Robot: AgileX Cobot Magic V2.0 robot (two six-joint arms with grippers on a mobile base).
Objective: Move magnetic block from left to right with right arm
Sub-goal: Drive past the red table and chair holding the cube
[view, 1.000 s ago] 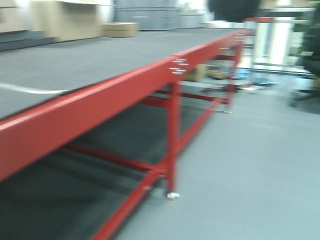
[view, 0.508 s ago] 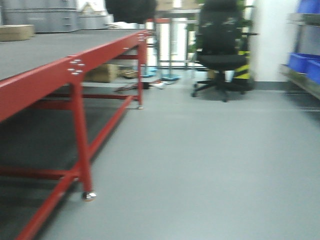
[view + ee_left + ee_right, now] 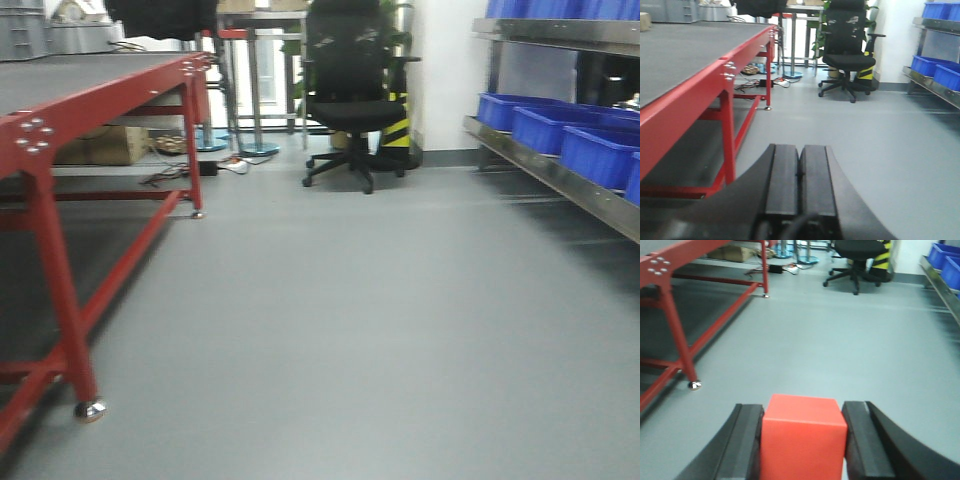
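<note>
The magnetic block [image 3: 802, 437], a small bright red cube, fills the bottom of the right wrist view. My right gripper [image 3: 804, 412] is shut on it, one black finger pressed to each side, and holds it above the grey floor. In the left wrist view my left gripper [image 3: 799, 150] is shut with its two pads together and nothing between them. Neither arm nor the block shows in the front view.
A long red-framed table [image 3: 40, 110] with a grey top runs along the left; its caster leg [image 3: 88, 408] stands near. A black office chair [image 3: 350, 95] stands ahead. Shelves with blue bins [image 3: 560, 130] line the right. A cardboard box [image 3: 95, 145] and cables lie under the table.
The front view has swung to the right: the red table slid from the centre to the left edge, and the chair and the blue bins came into view.
</note>
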